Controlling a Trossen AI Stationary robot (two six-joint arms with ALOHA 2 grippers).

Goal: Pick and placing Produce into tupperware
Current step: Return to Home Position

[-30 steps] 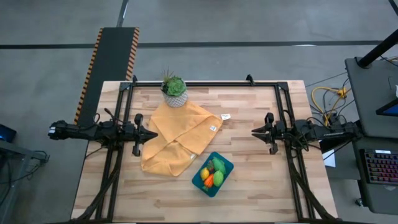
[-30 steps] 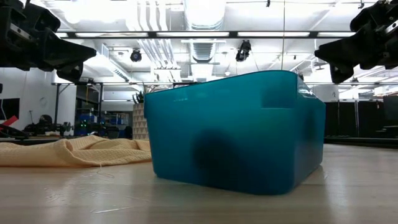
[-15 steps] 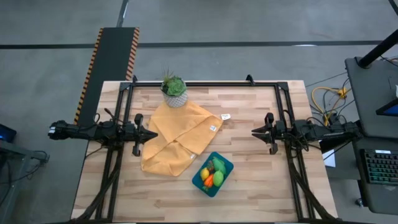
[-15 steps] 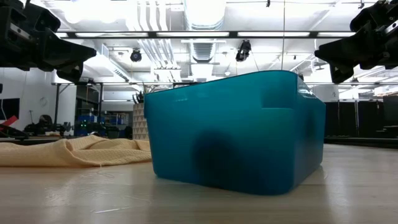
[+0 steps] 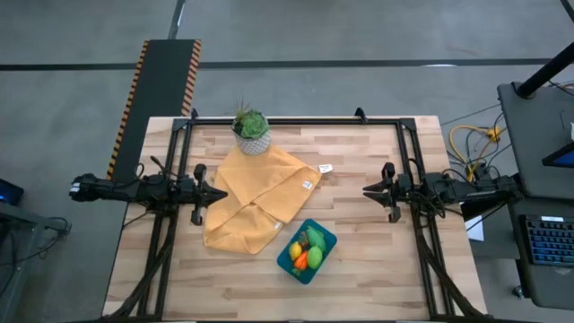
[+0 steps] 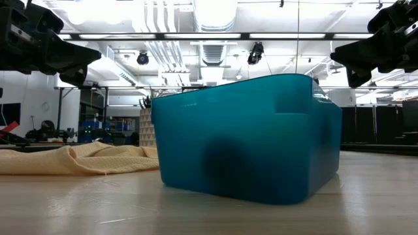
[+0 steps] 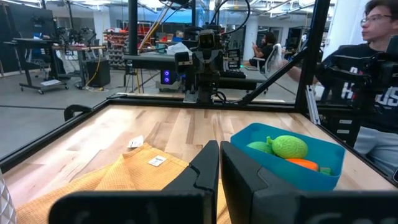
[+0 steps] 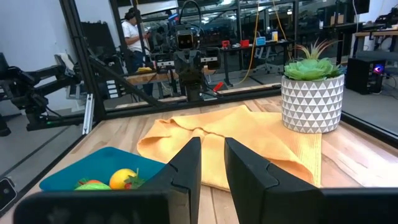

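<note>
Left claw [image 5: 224, 193] pressed together, right claw [image 5: 365, 190] a slit apart — both empty. Between them on the wooden bench [image 5: 377, 269], the teal-blue rounded plastic tupperware [image 5: 283, 261] holds toy produce [image 5: 308, 248].

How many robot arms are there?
2. The left arm reaches in over the table's left edge, next to the yellow cloth. The right arm reaches in over its right edge. None seem hidden.
</note>
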